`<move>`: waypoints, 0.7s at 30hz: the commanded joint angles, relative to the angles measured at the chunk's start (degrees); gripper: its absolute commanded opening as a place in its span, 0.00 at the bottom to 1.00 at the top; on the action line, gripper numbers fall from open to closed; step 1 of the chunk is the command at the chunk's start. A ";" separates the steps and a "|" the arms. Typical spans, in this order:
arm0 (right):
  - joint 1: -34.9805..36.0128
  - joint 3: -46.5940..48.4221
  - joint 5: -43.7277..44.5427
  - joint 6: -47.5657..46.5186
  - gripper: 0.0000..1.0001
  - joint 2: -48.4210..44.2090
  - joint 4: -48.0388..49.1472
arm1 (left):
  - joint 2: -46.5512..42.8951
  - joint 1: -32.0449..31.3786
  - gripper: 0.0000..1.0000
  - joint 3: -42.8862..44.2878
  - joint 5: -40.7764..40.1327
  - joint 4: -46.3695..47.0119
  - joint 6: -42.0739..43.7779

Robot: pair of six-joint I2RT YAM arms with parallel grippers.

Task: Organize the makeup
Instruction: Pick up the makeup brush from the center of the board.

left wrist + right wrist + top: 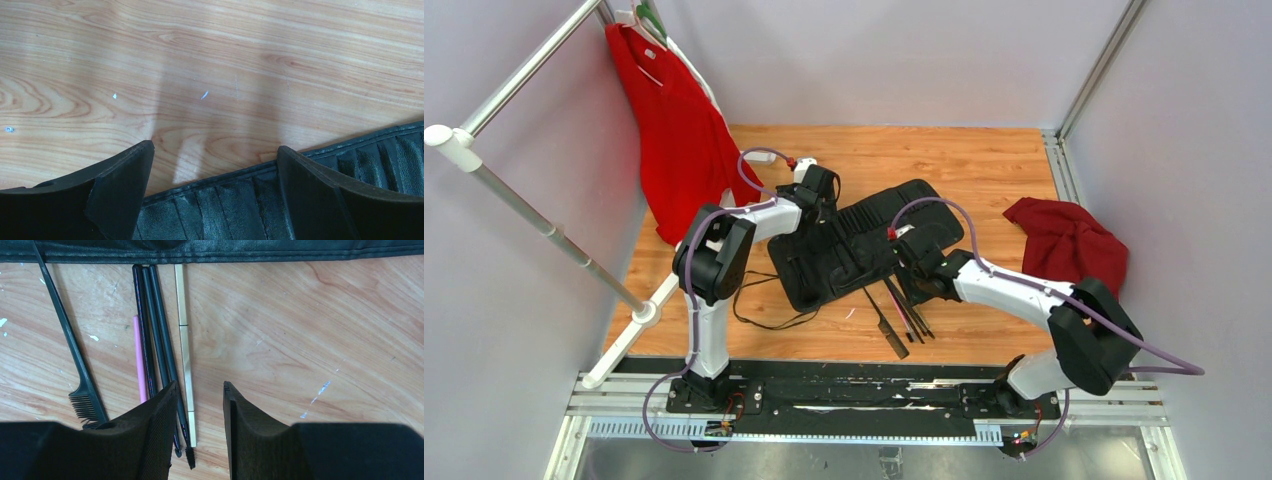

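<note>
Black, leather-like and ribbed with slots, the long roll-up case [864, 245] lies unrolled across the middle of the light wooden surface [984, 170]. Just off its near edge, the thin makeup tools [902, 312] lie loose in a tight bunch on the wood, outside the case. The right wrist view tells them apart: a black tail comb [75, 355] set a little aside, then a pink stick [140, 360], slim black brushes [152, 330] and a pale gold pencil [186, 355] side by side. The black ones and the pencil reach up to the case's seam. The right gripper [200, 385] hangs over them, jaws parted narrowly, holding nothing. The left gripper [215, 148] sits at the case's far edge, jaws spread wide and empty.
</note>
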 commanded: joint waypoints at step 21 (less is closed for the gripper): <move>0.64 -1.97 -0.94 1.28 0.37 4.45 3.09 | 0.65 0.19 0.98 -2.56 0.33 -5.79 1.70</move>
